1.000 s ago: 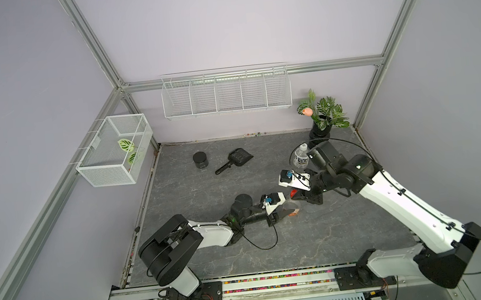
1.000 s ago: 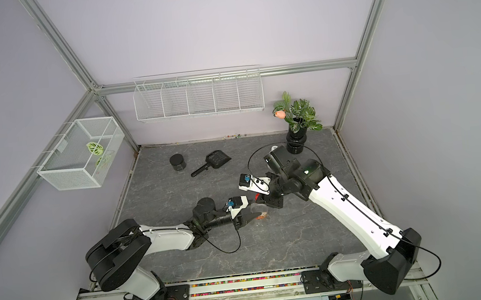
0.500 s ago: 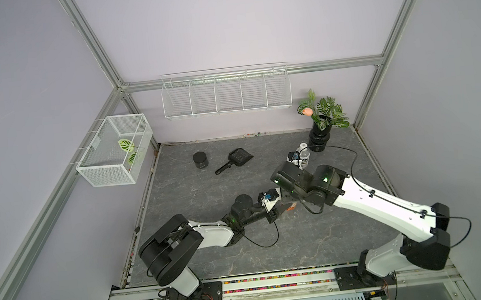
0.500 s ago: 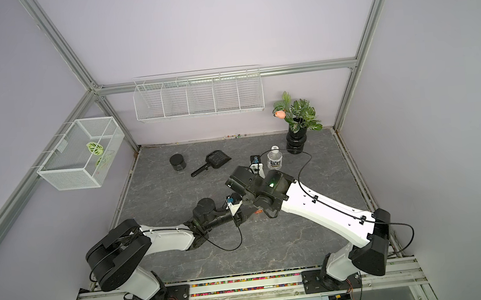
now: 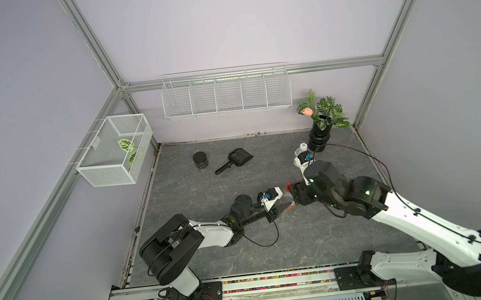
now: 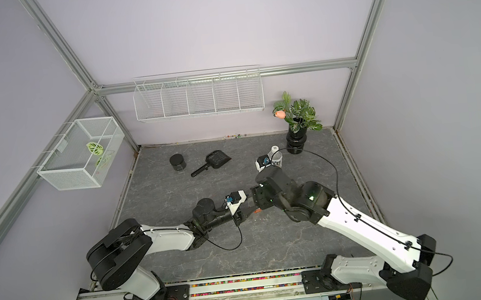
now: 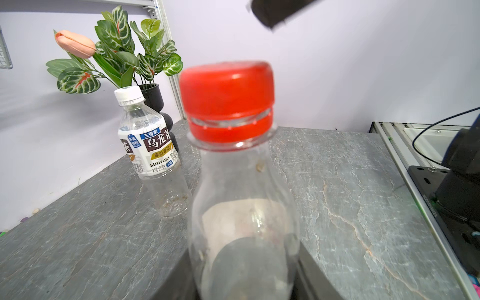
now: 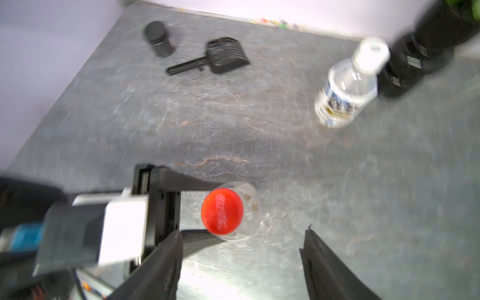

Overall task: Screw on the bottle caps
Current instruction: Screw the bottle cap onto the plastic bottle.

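Red cap point(image 7: 227, 88): on tall bottle point(image 7: 244, 207), slightly askew, likely unfinished; left pincer point(image 8: 215, 211) pinches bottle, right pincer point(image 8: 243, 231) spread above. White cap point(image 7: 129, 93): on short bottle point(image 7: 153, 155) beyond, apparently done.

2 clear plastic bottles, both upright and apart. The taller bottle point(image 7: 244, 207) wears a red cap point(image 7: 226, 91), seated slightly askew with thread showing beneath. The shorter bottle point(image 7: 153, 155), white-labelled with dark print, stands on the grey surface point(image 7: 350, 194), its white cap point(image 7: 129, 93) on.
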You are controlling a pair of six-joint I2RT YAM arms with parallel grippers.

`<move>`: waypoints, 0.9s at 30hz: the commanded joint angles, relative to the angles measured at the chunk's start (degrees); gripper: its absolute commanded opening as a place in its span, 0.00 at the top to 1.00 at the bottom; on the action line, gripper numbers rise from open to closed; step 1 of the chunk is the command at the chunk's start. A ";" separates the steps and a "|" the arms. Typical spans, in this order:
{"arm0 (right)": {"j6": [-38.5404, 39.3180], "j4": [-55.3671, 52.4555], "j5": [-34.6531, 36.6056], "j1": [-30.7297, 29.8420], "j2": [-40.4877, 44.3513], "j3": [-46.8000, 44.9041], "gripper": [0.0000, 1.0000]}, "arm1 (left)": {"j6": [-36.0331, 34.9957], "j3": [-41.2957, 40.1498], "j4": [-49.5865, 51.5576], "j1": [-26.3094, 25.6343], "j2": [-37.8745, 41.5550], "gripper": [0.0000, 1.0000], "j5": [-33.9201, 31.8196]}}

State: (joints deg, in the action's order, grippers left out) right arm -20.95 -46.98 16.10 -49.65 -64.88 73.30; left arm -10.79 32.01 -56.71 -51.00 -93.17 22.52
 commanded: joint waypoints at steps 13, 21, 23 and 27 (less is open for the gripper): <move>57.38 -13.98 -38.72 16.95 -7.61 9.36 0.38 | -1.08 0.41 6.24 0.64 -3.10 0.53 7.90; 62.38 -13.40 -41.08 17.11 -11.59 10.69 0.42 | -0.86 0.35 6.39 0.57 -3.06 0.53 7.97; 62.52 -13.34 -40.50 17.28 -12.30 10.98 0.44 | -0.91 0.42 6.47 0.60 -2.99 0.53 7.97; 62.67 -14.00 -40.64 17.65 -13.32 11.48 0.53 | -0.97 0.42 6.70 0.60 -2.99 0.53 8.05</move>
State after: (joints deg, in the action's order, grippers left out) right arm 40.34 -59.53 -22.92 -32.51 -77.49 83.50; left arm -11.27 32.77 -56.88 -50.46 -94.19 29.15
